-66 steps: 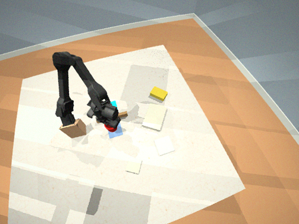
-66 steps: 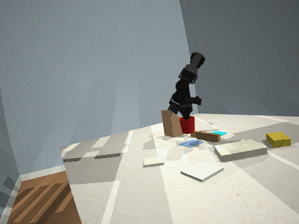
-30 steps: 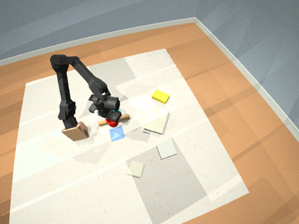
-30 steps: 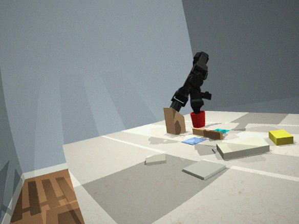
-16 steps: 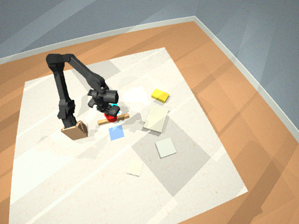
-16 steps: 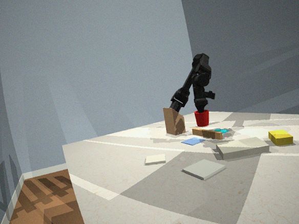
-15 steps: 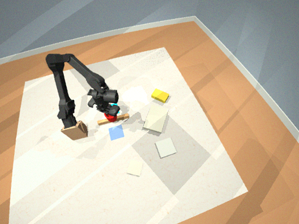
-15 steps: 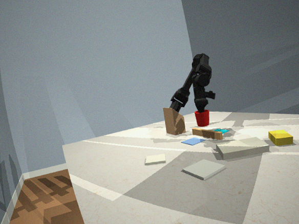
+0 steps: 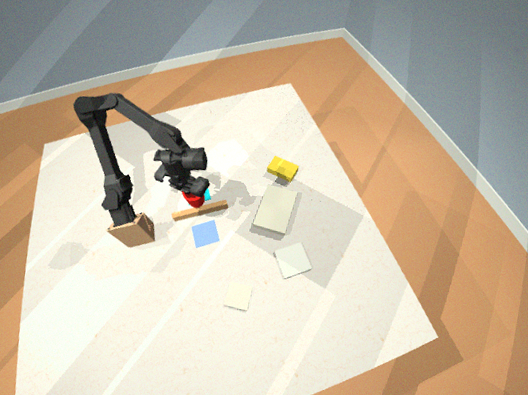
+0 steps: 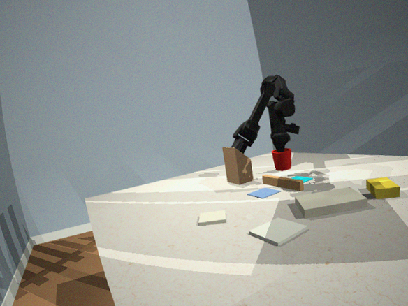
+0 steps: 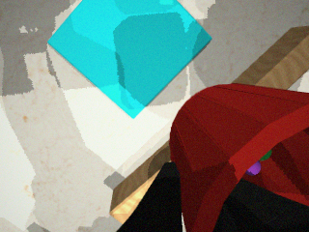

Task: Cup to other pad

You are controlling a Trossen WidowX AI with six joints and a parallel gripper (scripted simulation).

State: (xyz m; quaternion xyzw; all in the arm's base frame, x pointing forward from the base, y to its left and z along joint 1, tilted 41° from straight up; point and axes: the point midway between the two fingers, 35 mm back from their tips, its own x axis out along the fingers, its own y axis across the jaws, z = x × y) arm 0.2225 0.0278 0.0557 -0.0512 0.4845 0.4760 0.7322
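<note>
The red cup point(image 9: 194, 200) point(image 10: 282, 159) point(image 11: 217, 126) is off the table and about upright. My gripper point(image 10: 280, 149) is shut on its wall. A purple marble point(image 11: 253, 167) and a green marble point(image 11: 266, 155) show inside the cup; the fingers and wall hide the rest of its inside. The cyan pad point(image 9: 208, 194) point(image 10: 302, 179) point(image 11: 92, 48) lies beside the cup's position, not under it in the wrist view; the arm partly covers it in the top view. The blue pad point(image 9: 205, 233) point(image 10: 263, 192) lies bare beside the wooden bar.
The wooden bar point(image 9: 199, 211) point(image 10: 282, 182) point(image 11: 285, 58) lies between the two pads, passing below the cup in the wrist view. A large grey-beige block point(image 9: 275, 210) point(image 10: 331, 201), a yellow block point(image 9: 282, 168) point(image 10: 382, 188) and two pale flat tiles point(image 9: 292, 260) point(image 9: 238, 296) lie farther from the arm.
</note>
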